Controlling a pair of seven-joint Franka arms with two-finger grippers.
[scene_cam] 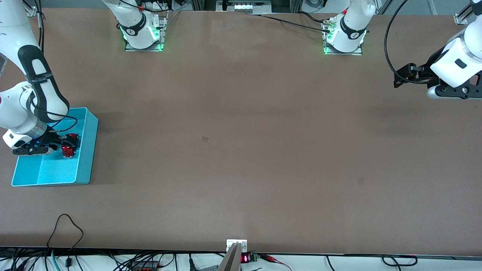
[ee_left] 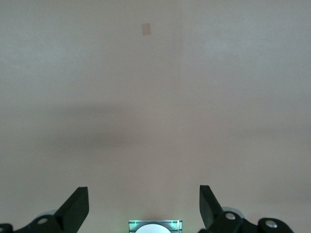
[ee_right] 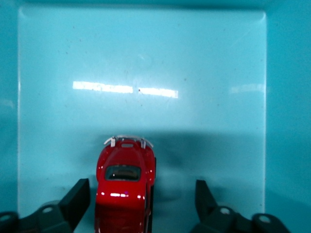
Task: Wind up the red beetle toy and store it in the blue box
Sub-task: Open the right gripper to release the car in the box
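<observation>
While the right gripper (scene_cam: 67,146) hangs low inside the blue box (scene_cam: 86,158) at the right arm's end of the table, its fingers (ee_right: 77,200) stand spread wide, and the red beetle toy (ee_right: 125,184) sits between them on the box floor, touched by neither finger as far as the right wrist view shows. Silvery bumper up front, glossy roof catching the light, the little car rests upright in the bin. Over at the left arm's end, the left gripper (ee_left: 144,206) waits above bare brown table (scene_cam: 241,131), its fingers wide apart and nothing between them.
</observation>
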